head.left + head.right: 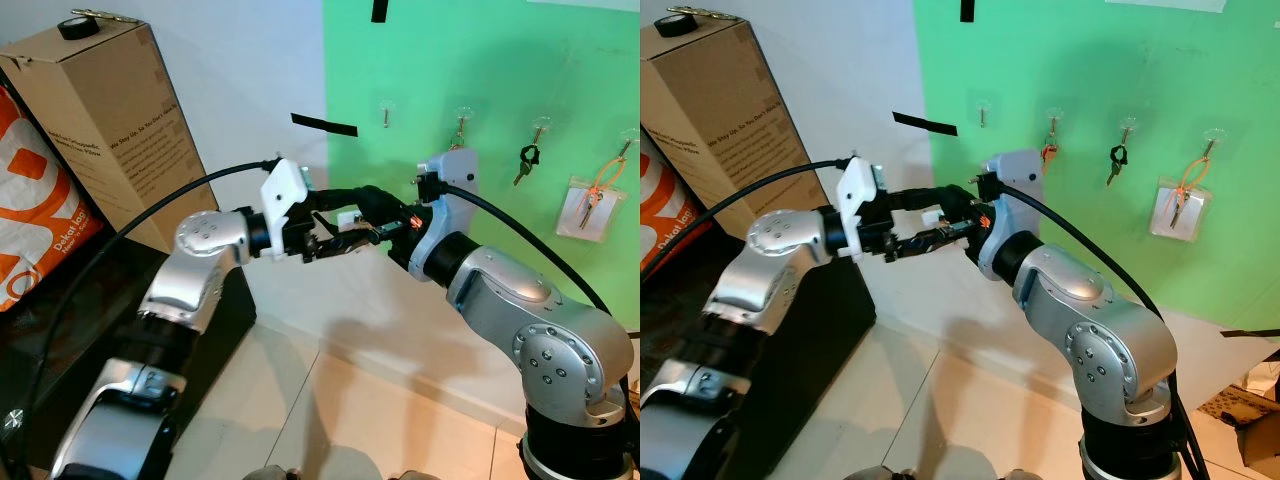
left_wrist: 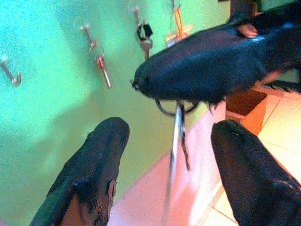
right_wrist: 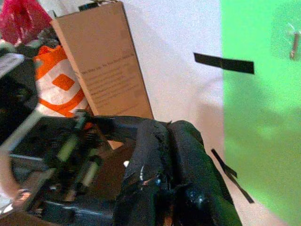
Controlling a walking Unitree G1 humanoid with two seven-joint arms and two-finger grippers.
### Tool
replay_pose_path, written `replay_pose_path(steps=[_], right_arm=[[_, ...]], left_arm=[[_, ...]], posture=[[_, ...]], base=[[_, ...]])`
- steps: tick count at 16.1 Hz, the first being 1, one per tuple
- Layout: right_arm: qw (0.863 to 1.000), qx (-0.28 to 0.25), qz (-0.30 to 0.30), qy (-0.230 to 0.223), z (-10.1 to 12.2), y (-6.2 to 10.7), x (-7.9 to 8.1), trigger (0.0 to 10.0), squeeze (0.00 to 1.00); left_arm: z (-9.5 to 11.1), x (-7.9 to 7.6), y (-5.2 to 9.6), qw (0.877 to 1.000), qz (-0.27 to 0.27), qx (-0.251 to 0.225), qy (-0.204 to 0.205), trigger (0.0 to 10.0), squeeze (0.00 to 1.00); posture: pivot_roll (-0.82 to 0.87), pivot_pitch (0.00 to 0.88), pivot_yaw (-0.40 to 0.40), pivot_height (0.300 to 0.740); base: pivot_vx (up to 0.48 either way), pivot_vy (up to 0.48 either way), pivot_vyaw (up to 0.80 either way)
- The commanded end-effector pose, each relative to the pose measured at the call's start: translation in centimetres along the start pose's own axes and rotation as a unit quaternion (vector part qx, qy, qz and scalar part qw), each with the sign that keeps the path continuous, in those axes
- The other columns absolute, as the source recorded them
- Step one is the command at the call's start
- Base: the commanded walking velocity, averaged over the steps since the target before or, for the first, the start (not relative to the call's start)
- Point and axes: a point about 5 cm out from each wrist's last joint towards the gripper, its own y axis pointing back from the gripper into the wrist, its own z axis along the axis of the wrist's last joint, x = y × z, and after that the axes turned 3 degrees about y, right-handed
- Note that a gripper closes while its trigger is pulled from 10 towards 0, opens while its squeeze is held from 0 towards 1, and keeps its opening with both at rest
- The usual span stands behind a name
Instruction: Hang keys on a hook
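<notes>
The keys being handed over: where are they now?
In the left wrist view the keys hang from the right gripper, between the left gripper's open fingers, before the green wall.

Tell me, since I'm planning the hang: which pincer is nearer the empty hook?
Right. The right pincer, pinching the keys, sits just ahead of the open left pincer, closer to the green wall's empty hook.

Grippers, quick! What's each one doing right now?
Left gripper: open, fingers spread either side of the hanging keys.
Right gripper: shut on the keys, holding them by the ring.
</notes>
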Motion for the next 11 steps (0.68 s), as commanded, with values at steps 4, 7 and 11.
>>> replay_pose_path(steps=[4,7,11], right_arm=[[0.998,0.001,-0.056,0.009,-0.5,0.2,-2.0,0.0,0.00],[0.997,0.000,-0.077,0.011,-0.8,0.4,-3.0,0.0,0.00],[0.997,-0.040,-0.064,-0.034,-0.6,0.7,-3.3,0.0,0.00]], left_arm=[[-0.1,0.8,3.1,0.999,0.040,0.017,0.000,10.0,1.00],[0.1,1.2,5.3,0.997,0.070,0.018,0.007,10.0,1.00],[-0.7,0.2,7.4,0.994,0.106,0.029,0.024,10.0,1.00]], posture=[[-0.17,0.000,0.066,0.740],[-0.16,0.000,0.063,0.740],[-0.14,0.000,0.063,0.740]], base=[[0.000,0.000,0.00],[0.000,0.000,0.00],[0.000,0.000,0.00]])
